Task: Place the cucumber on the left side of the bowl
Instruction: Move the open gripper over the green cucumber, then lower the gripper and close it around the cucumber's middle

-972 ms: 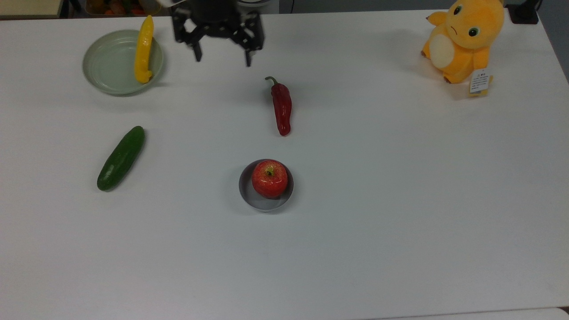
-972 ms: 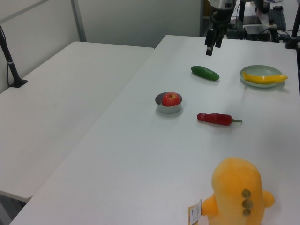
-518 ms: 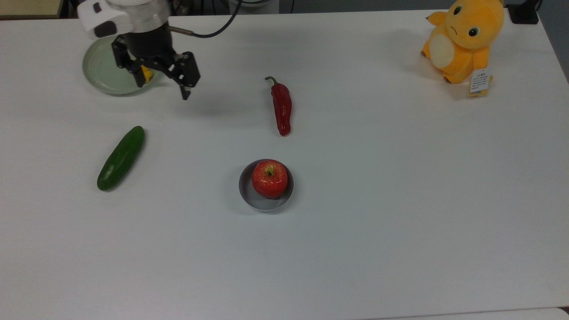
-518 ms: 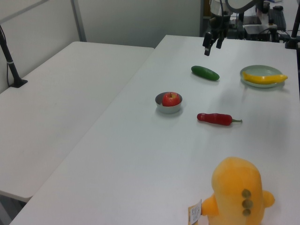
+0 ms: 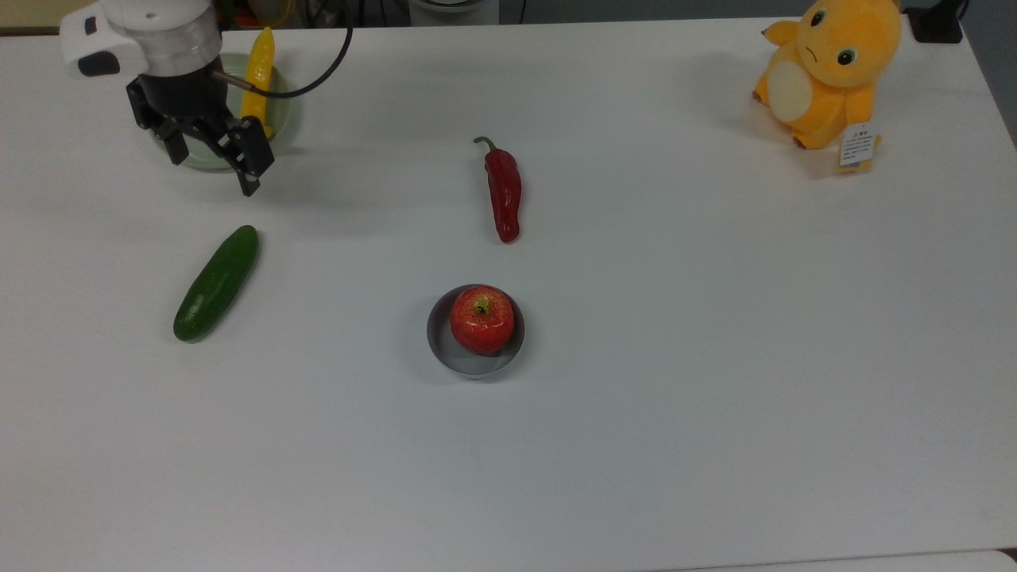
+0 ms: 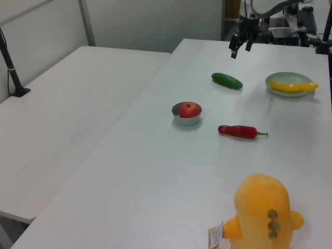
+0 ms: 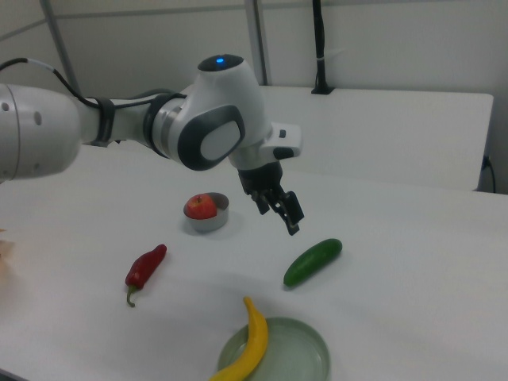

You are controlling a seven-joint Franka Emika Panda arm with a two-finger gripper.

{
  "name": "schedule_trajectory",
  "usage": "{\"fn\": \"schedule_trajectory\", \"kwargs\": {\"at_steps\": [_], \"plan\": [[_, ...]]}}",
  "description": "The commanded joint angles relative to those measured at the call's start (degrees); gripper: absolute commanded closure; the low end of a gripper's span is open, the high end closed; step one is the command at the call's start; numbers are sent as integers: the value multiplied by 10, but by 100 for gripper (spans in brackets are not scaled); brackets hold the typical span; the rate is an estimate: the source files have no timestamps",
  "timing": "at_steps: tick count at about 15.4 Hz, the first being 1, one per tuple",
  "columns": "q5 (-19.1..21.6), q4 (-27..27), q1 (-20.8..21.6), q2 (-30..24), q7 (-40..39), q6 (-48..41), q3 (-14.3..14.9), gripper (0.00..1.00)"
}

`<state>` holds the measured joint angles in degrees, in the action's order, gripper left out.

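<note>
The dark green cucumber (image 5: 216,284) lies diagonally on the white table at the top view's left, also seen as the cucumber (image 6: 226,80) and the cucumber (image 7: 313,261). The small grey bowl (image 5: 439,338) stands mid-table with a red apple (image 5: 481,318) in it; its wall shows as the bowl (image 6: 187,121) and the bowl (image 7: 210,225). My gripper (image 5: 213,171) hangs open and holds nothing, above the table behind the cucumber and over the green dish's edge. It also appears as the gripper (image 6: 240,49) and the gripper (image 7: 278,219).
A pale green dish (image 5: 280,119) with a yellow curved vegetable (image 5: 258,71) sits at the back left of the top view. A red chili pepper (image 5: 504,191) lies behind the bowl. An orange plush toy (image 5: 830,67) sits at the back right.
The gripper has swung from the back centre toward the top view's left, over the green dish, nearer the cucumber, and has turned. Nothing on the table moved.
</note>
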<state>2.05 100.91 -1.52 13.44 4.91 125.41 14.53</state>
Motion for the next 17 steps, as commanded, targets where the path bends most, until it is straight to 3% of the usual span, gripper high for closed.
{"fn": "schedule_trajectory", "kwargs": {"at_steps": [1, 10, 17], "plan": [[-6, 0, -9, 16, -3, 38, 6, 0], [-3, -12, -23, 88, 0, 99, 9, 0], [-2, -39, -20, 134, 49, 130, 5, 0]]}}
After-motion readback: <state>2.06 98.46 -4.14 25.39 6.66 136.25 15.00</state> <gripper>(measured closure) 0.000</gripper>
